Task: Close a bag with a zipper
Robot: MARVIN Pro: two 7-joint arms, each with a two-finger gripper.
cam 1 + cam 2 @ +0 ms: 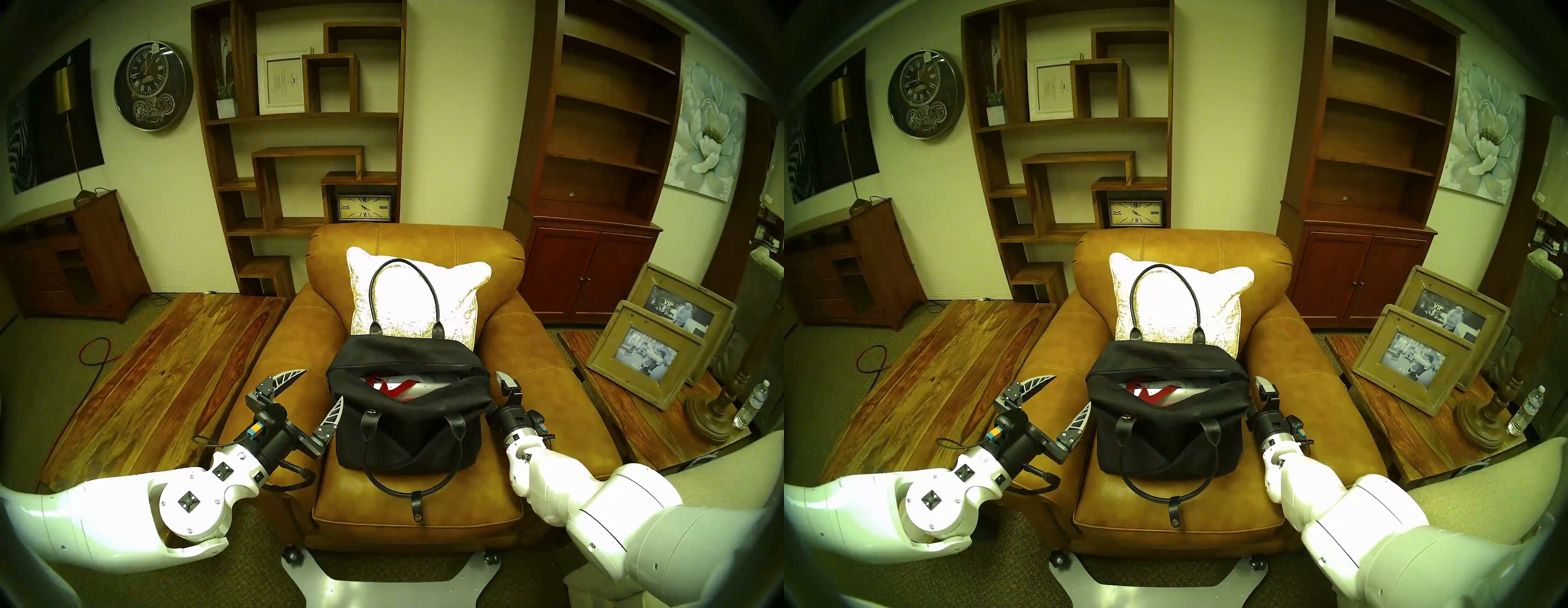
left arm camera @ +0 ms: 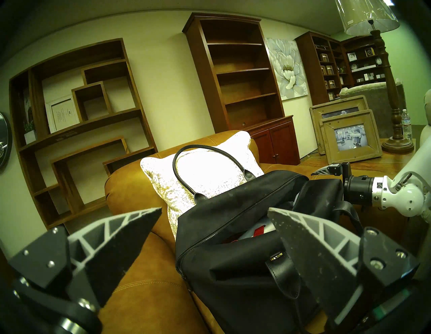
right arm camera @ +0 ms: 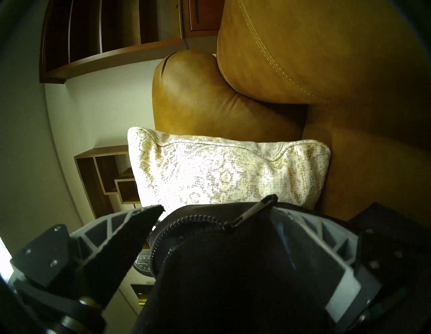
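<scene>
Shelves line the wall behind a tan armchair [image 1: 424, 488] whose seat carries the bag [image 1: 407, 424], mouth gaping. Its zipper [image 1: 407, 368] runs side to side across the top, between the two arms. The right end effector [image 3: 217, 214], jaws apart, sits at the bag's right end with the zipper pull [image 3: 253, 213] between its fingers. The left end effector [image 1: 316, 388], jaws also apart, flanks the left end without gripping. The right is better placed to draw the pull leftward.

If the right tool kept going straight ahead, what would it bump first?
Probably the black bag: its end already sits between the right tool's open fingers, the zipper pull just ahead. Depth is uncertain.
</scene>
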